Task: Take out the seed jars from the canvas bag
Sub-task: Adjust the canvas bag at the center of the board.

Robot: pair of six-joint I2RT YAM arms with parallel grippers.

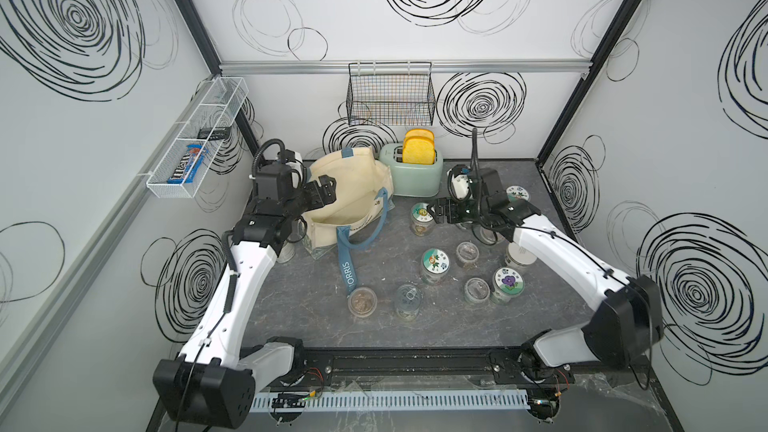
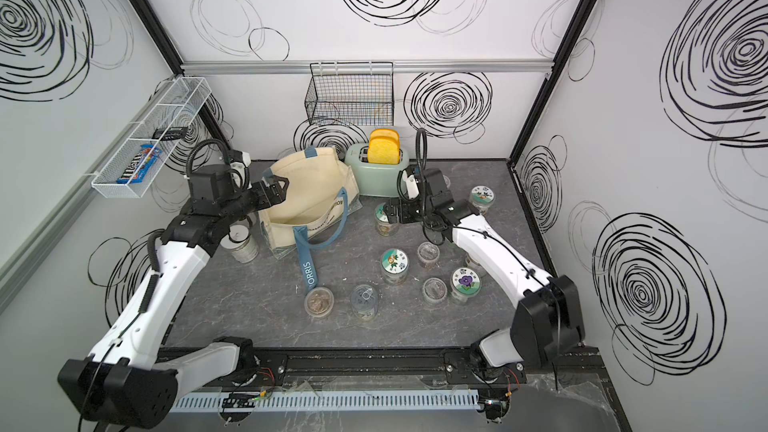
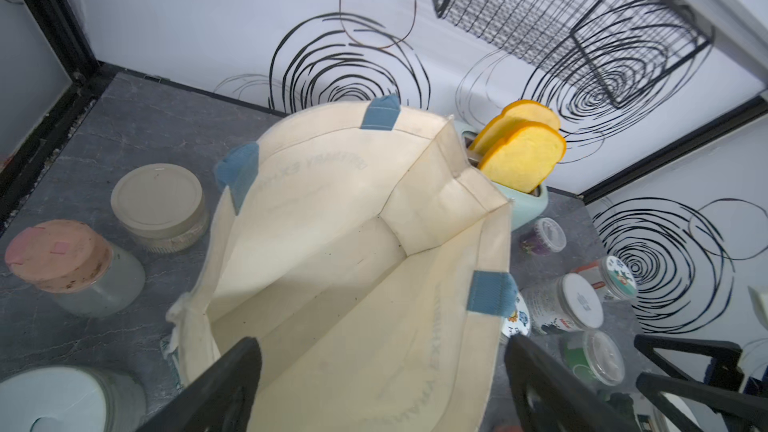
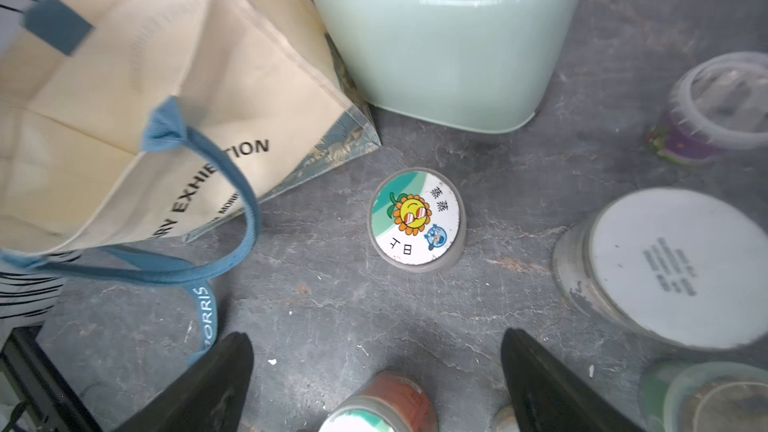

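The bag (image 1: pixel 357 184) stands open toward the back edge of the desk (image 1: pixel 307 309), left of the middle, with its far side just beside the toaster (image 1: pixel 417 178), which holds two yellow bread slices (image 1: pixel 419 150). In the left wrist view its cream inside (image 3: pixel 332 268) shows down to the bottom fold. One blue handle (image 1: pixel 347 272) trails from the front rim across the desk, and its lettered end reaches a clear tub (image 1: pixel 362 302) of brown seeds near the front edge.

The left gripper (image 1: pixel 326 189) hangs over the left rim of the bag's mouth, jaws spread wide and holding nothing. The right gripper (image 1: pixel 437 211) is well above the desk to the right of the bag, also spread and empty, just beside the sunflower jar (image 1: pixel 422 216). In the right wrist view that jar (image 4: pixel 417 220) stands upright ahead of the fingertips (image 4: pixel 208 388), apart from them.

More jars stand on the desk's right half:
- a flower-lid jar (image 1: pixel 435 263)
- a purple-flower jar (image 1: pixel 508 282)
- a clear-lid jar (image 1: pixel 467 253)
- a pull-tab jar (image 1: pixel 408 299)
- a white-lid jar (image 1: pixel 517 259), partly under the right arm
- a corner jar (image 1: pixel 518 193) near the back right corner

Another white jar (image 2: pixel 241 243) sits at the bag's left side, under the left arm. A tan-lid jar (image 3: pixel 158 197) and a pink-lid jar (image 3: pixel 58 255) stand beside the bag
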